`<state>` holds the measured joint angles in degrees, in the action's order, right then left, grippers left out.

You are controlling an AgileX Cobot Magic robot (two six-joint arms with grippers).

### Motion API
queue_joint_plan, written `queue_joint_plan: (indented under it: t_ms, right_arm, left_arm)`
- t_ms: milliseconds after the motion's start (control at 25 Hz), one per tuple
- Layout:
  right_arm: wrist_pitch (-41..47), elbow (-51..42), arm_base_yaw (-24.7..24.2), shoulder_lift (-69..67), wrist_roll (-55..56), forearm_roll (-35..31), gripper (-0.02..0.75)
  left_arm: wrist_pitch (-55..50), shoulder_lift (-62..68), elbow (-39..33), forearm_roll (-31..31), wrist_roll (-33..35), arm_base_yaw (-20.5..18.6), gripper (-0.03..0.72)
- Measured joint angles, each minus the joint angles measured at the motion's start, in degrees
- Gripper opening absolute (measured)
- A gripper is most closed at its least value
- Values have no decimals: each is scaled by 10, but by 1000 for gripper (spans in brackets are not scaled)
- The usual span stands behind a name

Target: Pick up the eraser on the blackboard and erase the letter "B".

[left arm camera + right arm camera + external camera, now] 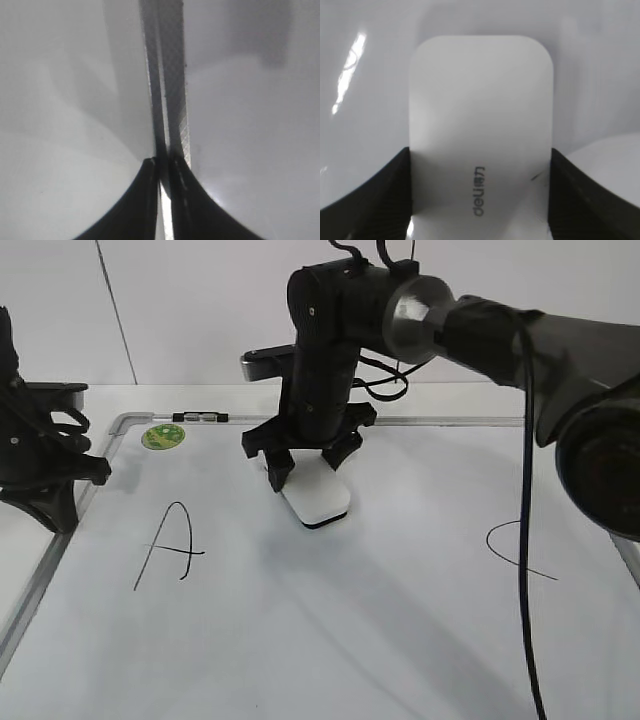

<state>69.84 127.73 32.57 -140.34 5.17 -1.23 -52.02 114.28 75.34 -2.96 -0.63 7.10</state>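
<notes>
The white eraser (322, 500) lies flat on the blackboard (350, 630), near the board's middle. My right gripper (305, 468) reaches across from the right and is shut on the eraser's far end. In the right wrist view the eraser (480, 100) fills the middle, with grey lettering between my two black fingers (480, 152). The letter "B" shows in no view. My left gripper (58, 512) is shut and empty at the board's left edge. In the left wrist view its tips (164, 164) sit over the silver frame (172, 75).
A black "A" (170, 545) is drawn left of the eraser and a curved "C" (512, 548) to its right. The round green sticker (163, 436) sits at the board's back left corner. The right arm (520, 335) spans the back right of the board.
</notes>
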Motion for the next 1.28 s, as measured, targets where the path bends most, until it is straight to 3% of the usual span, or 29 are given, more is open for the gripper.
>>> queue_joint_plan:
  t_ms: [400,760,1280]
  right_arm:
    - [0,0,-100,2,13,-11,532]
    - [10,-40,-101,76,11,-11,532]
    - [9,-345,-130,346,12,28,532]
  left_arm:
    - [1,0,0,-1,0,0,25]
    - [1,0,0,-1,0,0,25]
    - [1,0,0,-6,0,0,24]
